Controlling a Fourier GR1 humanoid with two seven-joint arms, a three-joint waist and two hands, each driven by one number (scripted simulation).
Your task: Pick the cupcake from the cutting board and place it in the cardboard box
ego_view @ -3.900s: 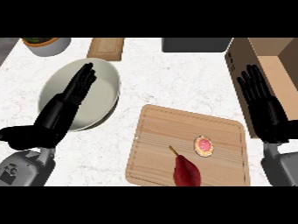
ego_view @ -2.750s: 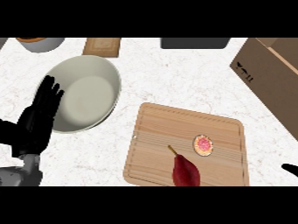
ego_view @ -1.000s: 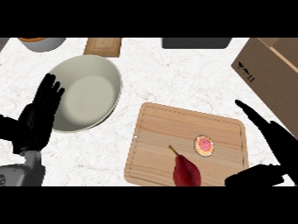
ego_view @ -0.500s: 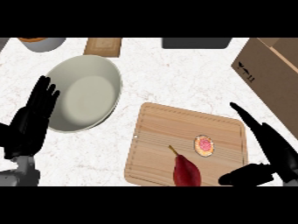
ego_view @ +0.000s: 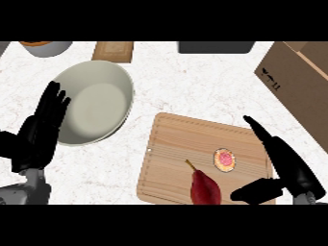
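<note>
Right robot hand [ego_view: 288,163]: fingers straight, thumb spread, over the right edge of the cutting board [ego_view: 187,144], holding nothing. Cupcake [ego_view: 224,159] sits on the board just left of that hand, not touched. Dark red pear [ego_view: 205,188] lies near the board's lower edge. Cardboard box [ego_view: 308,86] stands at right of the counter [ego_view: 187,81]. Left robot hand [ego_view: 42,129]: open, fingers up, resting beside the pale plate [ego_view: 95,108].

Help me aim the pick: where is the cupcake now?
Head view: the cupcake sits right of centre on the cutting board, beside the red pear.
</note>
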